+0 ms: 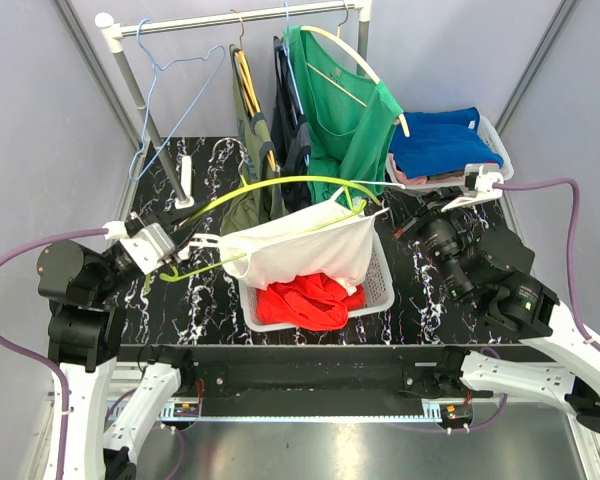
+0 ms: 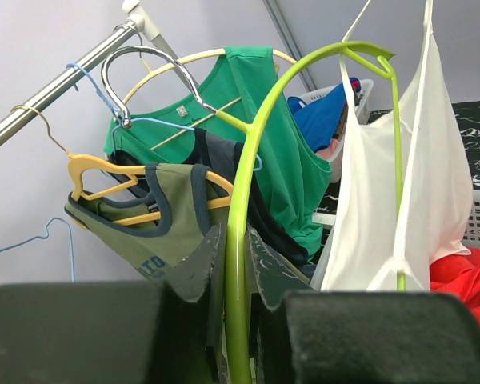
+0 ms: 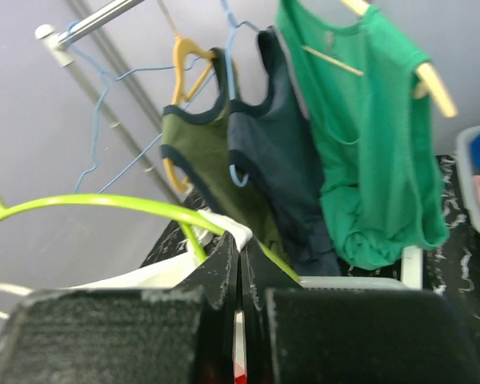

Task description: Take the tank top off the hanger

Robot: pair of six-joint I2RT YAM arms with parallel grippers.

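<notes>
A lime green hanger (image 1: 280, 182) is held level over the table, and a white tank top (image 1: 305, 245) droops from it. My left gripper (image 1: 177, 252) is shut on the hanger's left arm; in the left wrist view the green bar (image 2: 240, 240) runs between its jaws, with the tank top (image 2: 392, 208) hanging to the right. My right gripper (image 1: 400, 225) is at the hanger's right end. In the right wrist view its fingertips (image 3: 240, 246) are pressed together on the white strap (image 3: 234, 229), beside the green bar (image 3: 104, 203).
A white basket (image 1: 380, 290) holding a red garment (image 1: 310, 300) sits below the tank top. Behind it a clothes rail (image 1: 230, 20) carries green (image 1: 345, 120), navy and olive tops and an empty blue wire hanger (image 1: 155, 90). A second basket with blue clothes (image 1: 445, 140) stands back right.
</notes>
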